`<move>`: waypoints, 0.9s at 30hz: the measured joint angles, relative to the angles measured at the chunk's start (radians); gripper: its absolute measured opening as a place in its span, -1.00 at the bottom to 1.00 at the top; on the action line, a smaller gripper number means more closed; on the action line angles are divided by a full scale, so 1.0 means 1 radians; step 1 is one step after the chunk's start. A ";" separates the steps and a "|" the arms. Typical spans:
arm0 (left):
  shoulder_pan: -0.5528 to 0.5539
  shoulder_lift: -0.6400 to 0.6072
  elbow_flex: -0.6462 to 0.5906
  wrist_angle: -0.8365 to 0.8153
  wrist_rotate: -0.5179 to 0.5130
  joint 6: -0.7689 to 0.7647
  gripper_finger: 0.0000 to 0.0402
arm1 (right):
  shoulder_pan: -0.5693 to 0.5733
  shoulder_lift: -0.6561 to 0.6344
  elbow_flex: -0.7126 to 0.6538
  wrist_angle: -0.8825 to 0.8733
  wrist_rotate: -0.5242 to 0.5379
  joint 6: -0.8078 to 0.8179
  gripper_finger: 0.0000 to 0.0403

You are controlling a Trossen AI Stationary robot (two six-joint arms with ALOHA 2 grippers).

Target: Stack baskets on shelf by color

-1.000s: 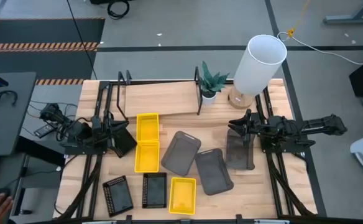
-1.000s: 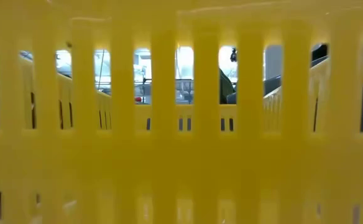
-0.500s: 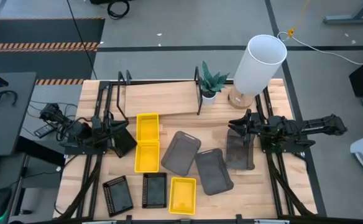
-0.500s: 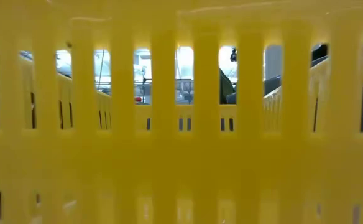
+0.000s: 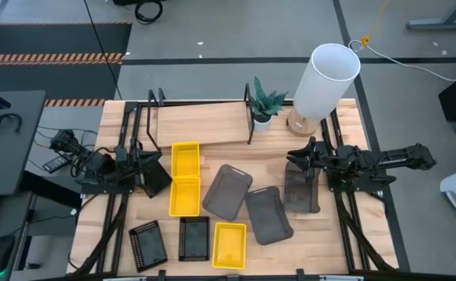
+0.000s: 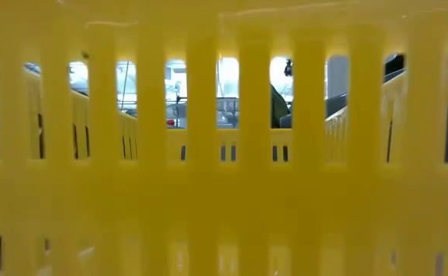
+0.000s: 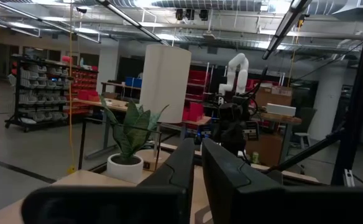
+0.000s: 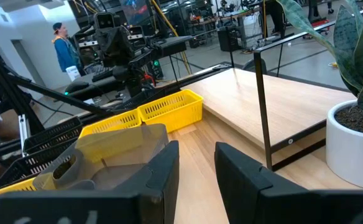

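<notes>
3 yellow baskets (image 5: pixel 184 159), 3 black baskets (image 5: pixel 147 244), 3 grey baskets (image 5: pixel 227 191)

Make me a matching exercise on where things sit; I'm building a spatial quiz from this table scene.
Things:
1. potted plant
2. two black baskets
3. white cylinder
4. left gripper

Places:
A. near edge of the table, left part
B. far right corner of the table
C. beside the shelf's right end post
D. left of the yellow baskets

Pairs: 1-C, 2-A, 3-B, 4-D
</notes>
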 joint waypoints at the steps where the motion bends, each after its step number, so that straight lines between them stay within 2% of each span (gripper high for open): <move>1: 0.000 0.000 0.000 0.000 0.000 0.000 -0.82 | 0.000 0.000 0.000 0.000 0.000 0.000 -0.46; 9: 0.000 0.000 0.000 0.000 0.000 0.000 -0.86 | 0.000 0.000 0.000 0.000 0.000 0.000 -0.46; 21: 0.000 0.000 0.000 0.000 0.003 -0.003 -0.80 | 0.000 0.000 0.000 0.000 0.000 0.000 -0.46; 22: -0.001 0.000 0.000 0.000 0.005 -0.031 -0.80 | 0.000 0.000 0.000 0.000 0.000 0.000 -0.46; 25: -0.014 0.000 0.000 -0.015 0.043 -0.338 -0.82 | 0.000 0.000 0.000 0.000 0.000 0.000 -0.46; 27: -0.022 0.001 0.000 -0.053 0.104 -0.469 -0.83 | 0.000 0.000 0.000 0.000 0.000 0.000 -0.46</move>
